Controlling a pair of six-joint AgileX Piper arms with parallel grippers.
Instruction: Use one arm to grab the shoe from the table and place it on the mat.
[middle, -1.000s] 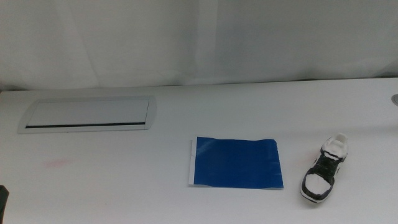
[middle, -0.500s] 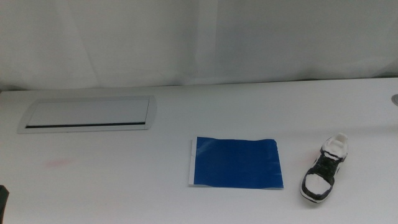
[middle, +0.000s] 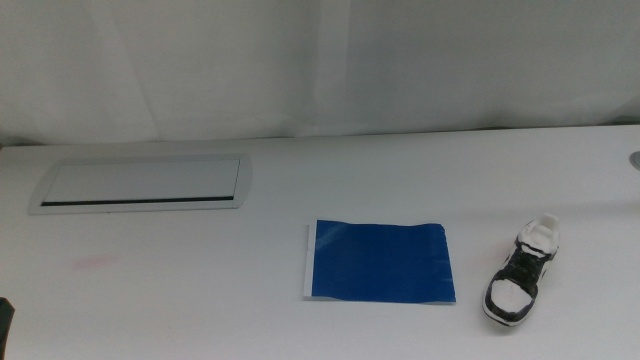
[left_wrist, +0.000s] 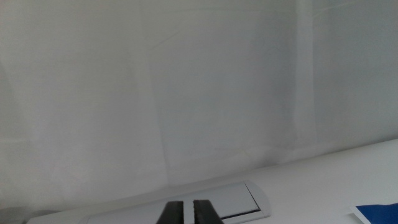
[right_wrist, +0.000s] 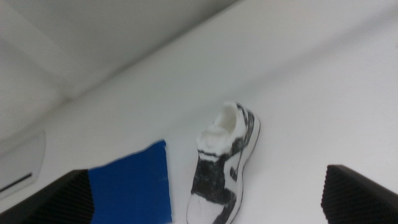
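Note:
The black-and-white shoe (middle: 523, 272) stands on the white table (middle: 300, 330) at the right, its white toe toward the front edge. The deep-blue mat (middle: 380, 262) lies flat just left of it, white strip on its left edge. My right gripper (right_wrist: 204, 186) is open wide, above and apart from the shoe (right_wrist: 222, 165), with the mat (right_wrist: 134, 183) beside it; this arm is out of the middle view. My left gripper (left_wrist: 188, 211) is shut and empty, and shows only as a dark sliver (middle: 5, 325) at the bottom-left corner.
A long pale grey metal-framed panel (middle: 140, 184) lies at the back left, also in the left wrist view (left_wrist: 236, 200). A faint pink smudge (middle: 95, 263) marks the table at the left. A white curtain hangs behind the table's far edge.

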